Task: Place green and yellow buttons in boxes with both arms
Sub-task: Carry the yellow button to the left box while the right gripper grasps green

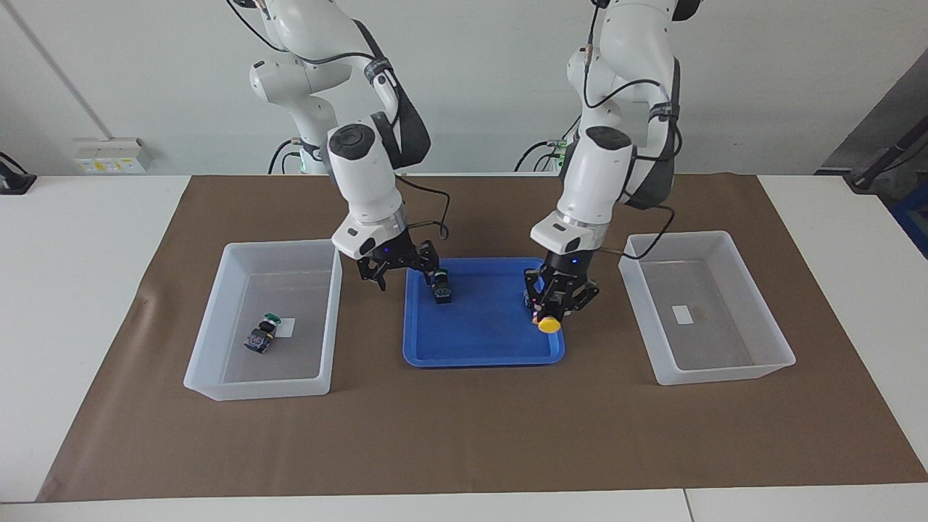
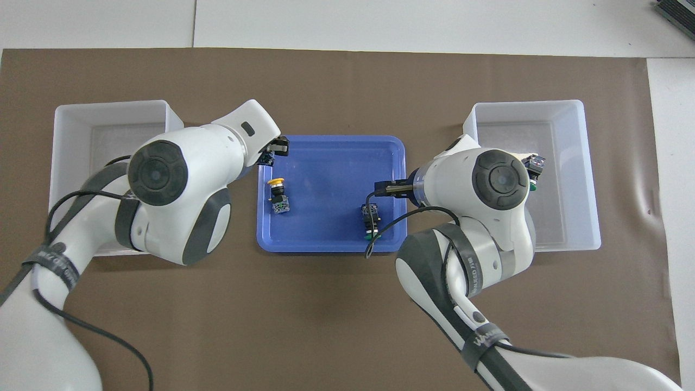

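Step in hand: the pick from the shallow blue tray (image 1: 478, 330) at the middle of the counter (image 1: 72, 290). One green button (image 1: 261, 337) already lies on its side in the box (image 1: 214, 326) at the right arm's end, touching that box's small white label. The box (image 1: 765, 319) at the left arm's end shows only its label. The right gripper (image 1: 395, 272) hangs over the tray's edge, jaws spread, just beside the second green button (image 1: 441, 285). The left gripper (image 1: 558, 301) is up over the tray's far left corner, clear of a yellow button in the tray, which lies with its cap away from the robots. We cannot tell how its jaws stand, nor whether they hold a button. Next move, in our judgement: the right gripper settles over its button's blocky black-and-grey body, closes, then lifts toward its own box; the left does the same, or, if it already holds a button, carries that to the left box. The caps are round, smooth and glossy, so we expect poor grip there. The boxes are translucent plastic with tall walls, and a matte brown mat (image 1: 464, 435) lies under everything.
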`<move>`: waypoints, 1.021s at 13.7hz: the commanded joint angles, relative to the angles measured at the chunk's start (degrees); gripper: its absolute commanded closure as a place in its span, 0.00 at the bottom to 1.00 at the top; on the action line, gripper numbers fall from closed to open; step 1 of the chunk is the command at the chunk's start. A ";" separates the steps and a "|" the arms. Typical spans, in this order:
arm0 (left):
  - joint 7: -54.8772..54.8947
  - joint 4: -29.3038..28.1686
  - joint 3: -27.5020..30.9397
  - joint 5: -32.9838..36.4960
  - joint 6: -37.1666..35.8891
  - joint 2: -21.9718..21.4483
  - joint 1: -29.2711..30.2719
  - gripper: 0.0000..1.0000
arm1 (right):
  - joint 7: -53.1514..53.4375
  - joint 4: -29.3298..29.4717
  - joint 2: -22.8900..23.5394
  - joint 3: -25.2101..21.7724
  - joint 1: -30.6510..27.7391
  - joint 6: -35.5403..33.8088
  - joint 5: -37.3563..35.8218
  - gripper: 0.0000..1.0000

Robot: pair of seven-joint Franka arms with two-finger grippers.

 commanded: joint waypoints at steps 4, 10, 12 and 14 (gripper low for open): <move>3.16 -0.96 -0.35 0.72 -5.64 -5.19 12.03 1.00 | 5.23 -0.21 8.60 -0.23 6.89 10.77 0.33 0.00; 14.86 -2.80 -0.35 0.63 -2.48 -3.08 22.32 1.00 | 5.15 -0.12 7.83 -0.41 7.26 3.06 -3.80 0.00; 17.40 -4.99 -0.44 0.63 0.33 -3.17 24.52 1.00 | 5.06 -0.21 7.74 -0.41 7.17 2.87 -4.06 0.21; 18.81 -6.84 -0.44 0.54 1.48 -2.91 25.49 1.00 | 5.23 -0.12 7.83 -0.41 7.00 2.96 -4.07 0.82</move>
